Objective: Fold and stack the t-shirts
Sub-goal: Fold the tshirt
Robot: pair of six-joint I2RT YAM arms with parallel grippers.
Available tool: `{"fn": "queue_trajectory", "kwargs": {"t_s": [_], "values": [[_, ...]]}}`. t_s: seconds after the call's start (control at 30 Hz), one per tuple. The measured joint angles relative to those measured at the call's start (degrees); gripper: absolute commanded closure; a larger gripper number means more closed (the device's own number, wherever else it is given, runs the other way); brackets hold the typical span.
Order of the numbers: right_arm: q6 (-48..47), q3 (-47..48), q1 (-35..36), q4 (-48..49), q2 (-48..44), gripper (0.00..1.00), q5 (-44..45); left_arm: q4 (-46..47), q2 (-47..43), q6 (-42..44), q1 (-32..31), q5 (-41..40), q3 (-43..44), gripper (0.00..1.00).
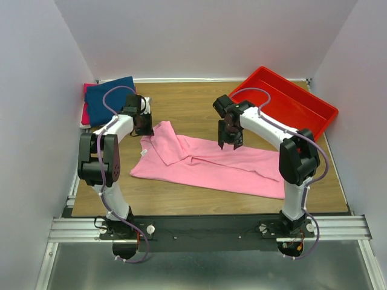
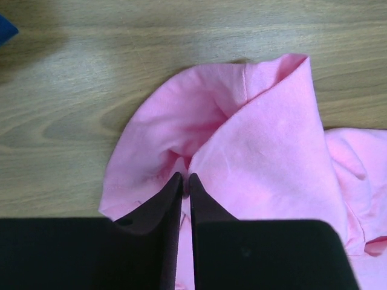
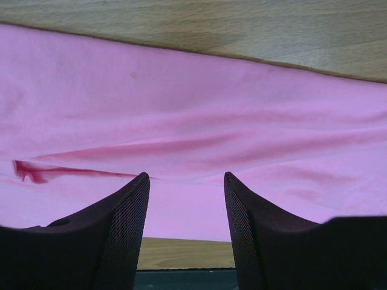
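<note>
Fingers of the left gripper (image 2: 185, 176) are almost pressed together, pinching a fold of the pink t-shirt (image 1: 205, 166) right between their tips (the cloth is bunched up there). The right gripper (image 3: 186, 178) has its fingers spread wide, just above the shirt, which lies on the wooden table (image 1: 199, 109). A blue t-shirt (image 1: 112, 93) sits well behind the left fingers.

Light pink t-shirt (image 1: 205, 166) spread wrinkled across the tabletop (image 1: 181, 109), left end folded over, folded navy t-shirt (image 1: 109, 96) stacked on red-magenta t-shirt (image 1: 85, 113), far-left corner
</note>
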Motion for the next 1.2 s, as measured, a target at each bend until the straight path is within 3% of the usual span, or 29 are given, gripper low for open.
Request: {"fn": "queue_trajectory", "kwargs": {"t_s": [0.1, 0.3, 0.57, 1.0, 1.2], "values": [[0.0, 0.3, 0.8, 0.0, 0.2, 0.40, -0.8, -0.5, -0.3, 0.1, 0.0, 0.0, -0.4, 1.00], [0.0, 3.4, 4.0, 3.4, 1.5, 0.41, -4.5, -2.1, -2.9, -0.5, 0.0, 0.0, -1.6, 1.00], [0.1, 8.1, 9.9, 12.3, 5.6, 0.42, -9.9, -5.2, -14.1, -4.2, 1.8, 0.8, -6.9, 1.00], [0.7, 6.4, 10.8, 15.5, 12.1, 0.41, -4.5, -10.6, -32.6, -10.5, 2.8, 3.0, -18.5, 1.00], [-0.1, 6.4, 9.9, 15.6, 13.7, 0.41, -1.7, -12.9, -34.0, -10.5, 3.3, 2.9, -18.6, 1.00]]}}
